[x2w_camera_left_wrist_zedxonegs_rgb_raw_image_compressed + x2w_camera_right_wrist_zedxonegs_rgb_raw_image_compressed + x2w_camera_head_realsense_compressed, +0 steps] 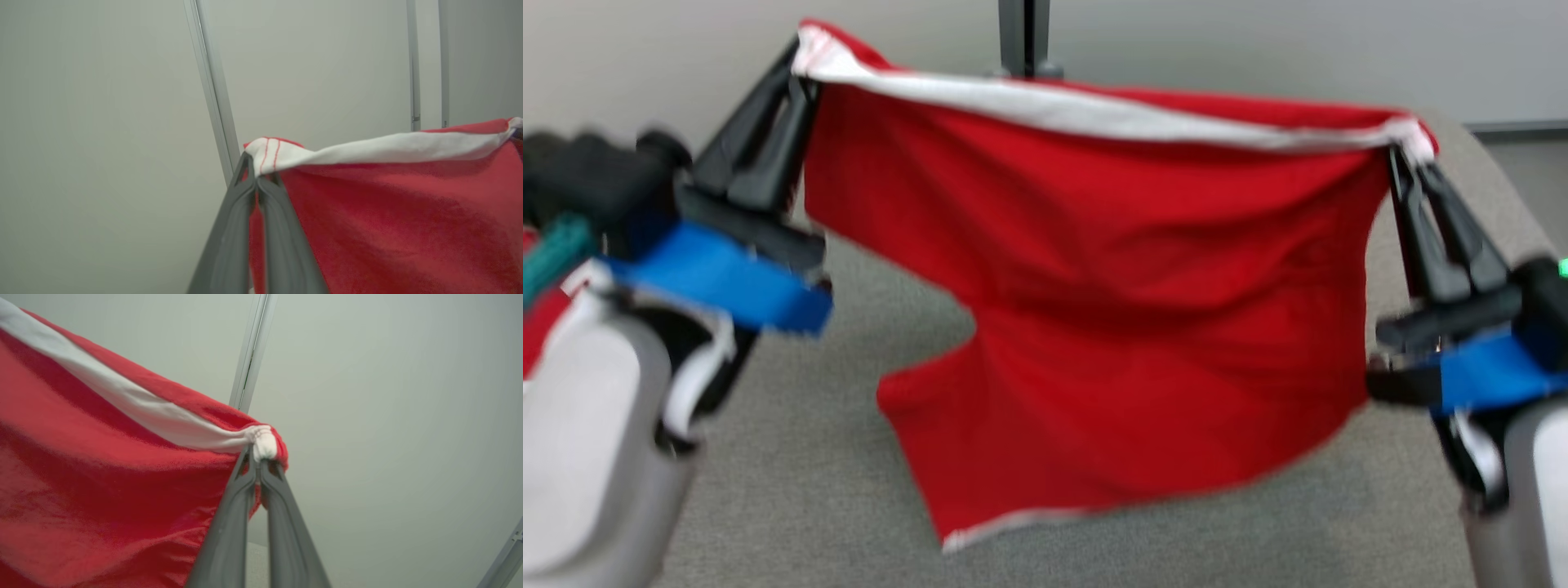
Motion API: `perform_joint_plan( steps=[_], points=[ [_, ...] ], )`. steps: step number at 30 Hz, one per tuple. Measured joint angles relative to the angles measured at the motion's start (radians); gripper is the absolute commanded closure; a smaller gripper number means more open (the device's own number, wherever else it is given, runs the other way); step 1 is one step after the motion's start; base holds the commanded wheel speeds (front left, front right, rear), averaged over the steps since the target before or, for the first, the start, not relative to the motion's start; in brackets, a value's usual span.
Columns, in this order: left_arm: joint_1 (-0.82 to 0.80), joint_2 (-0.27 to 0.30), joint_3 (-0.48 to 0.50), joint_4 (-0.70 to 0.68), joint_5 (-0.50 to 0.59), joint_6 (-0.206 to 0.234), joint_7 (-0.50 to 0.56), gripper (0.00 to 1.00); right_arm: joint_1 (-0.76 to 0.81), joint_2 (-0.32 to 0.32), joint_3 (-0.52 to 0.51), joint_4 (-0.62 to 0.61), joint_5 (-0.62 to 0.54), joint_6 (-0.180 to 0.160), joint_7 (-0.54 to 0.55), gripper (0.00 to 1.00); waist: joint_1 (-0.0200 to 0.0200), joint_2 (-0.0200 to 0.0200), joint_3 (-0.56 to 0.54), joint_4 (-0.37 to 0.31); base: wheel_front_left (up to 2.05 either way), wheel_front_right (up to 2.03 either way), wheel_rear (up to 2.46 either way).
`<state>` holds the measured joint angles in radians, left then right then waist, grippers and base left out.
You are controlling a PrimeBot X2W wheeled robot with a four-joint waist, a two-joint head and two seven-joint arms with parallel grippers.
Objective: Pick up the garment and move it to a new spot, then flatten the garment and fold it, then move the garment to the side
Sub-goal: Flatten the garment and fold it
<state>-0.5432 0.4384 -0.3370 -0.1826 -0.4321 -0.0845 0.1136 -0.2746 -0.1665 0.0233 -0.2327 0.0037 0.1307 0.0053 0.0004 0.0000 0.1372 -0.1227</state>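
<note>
Pale grey left forearm (588,457) and right forearm (1527,498) sit in the near corners of the head view, each with a bright blue strap (727,278) around the wrist. The left gripper (799,82) reaches up and away from the near left, its two long dark fingers pressed together on the top left corner of a red cloth garment (1127,310) that has a white hem band (1094,110) along its upper edge. The right gripper (1403,155) is clamped the same way on the top right corner.

The garment is held up in the air, stretched between the two grippers, with its top edge sagging slightly toward the right. It hangs over a grey fabric-covered table (809,474). A white-edged lower corner dangles nearest the camera; whether it touches the table cannot be told through the blur.

In the left wrist view, the left gripper (257,173) has its tips closed, and red-stitched white hem folds over them from the garment (388,212). In the right wrist view, the right gripper (255,463) pinches a bunched white knot of the garment (102,498). A dark grey upright post (1023,37) stands beyond the far edge, against a pale wall (645,57).
</note>
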Motion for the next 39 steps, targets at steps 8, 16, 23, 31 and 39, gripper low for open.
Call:
perform_joint_plan(
  steps=[8,16,23,31,39],
  points=[
    [-0.503,-0.040,-0.028,0.419,0.045,-0.031,-0.031,1.00,-0.570,-0.010,0.026,0.414,-0.056,0.000,-0.112,1.00,0.0000,0.0003,0.186,-0.001,0.00,0.00,0.00],
    [-0.678,-0.148,-0.047,0.684,0.087,0.004,-0.165,1.00,-0.815,0.068,0.004,0.750,-0.174,0.000,-0.236,1.00,-0.0003,0.0003,0.323,0.024,0.00,0.00,0.00],
    [-0.586,-0.177,-0.090,0.862,0.064,-0.015,-0.212,1.00,-0.781,0.099,0.008,0.951,-0.195,0.000,-0.266,1.00,-0.0002,0.0004,0.391,0.077,0.00,0.00,0.00],
    [-0.492,-0.171,-0.110,0.921,0.041,-0.028,-0.276,1.00,-0.646,0.102,0.033,0.890,-0.141,0.000,-0.267,1.00,-0.0006,0.0000,0.371,0.095,0.00,0.00,0.00],
    [-0.341,-0.153,-0.126,0.868,0.028,-0.030,-0.327,1.00,-0.466,0.098,0.065,0.790,-0.075,0.000,-0.268,1.00,-0.0006,0.0000,0.269,0.107,0.00,0.00,0.00]
  ],
)
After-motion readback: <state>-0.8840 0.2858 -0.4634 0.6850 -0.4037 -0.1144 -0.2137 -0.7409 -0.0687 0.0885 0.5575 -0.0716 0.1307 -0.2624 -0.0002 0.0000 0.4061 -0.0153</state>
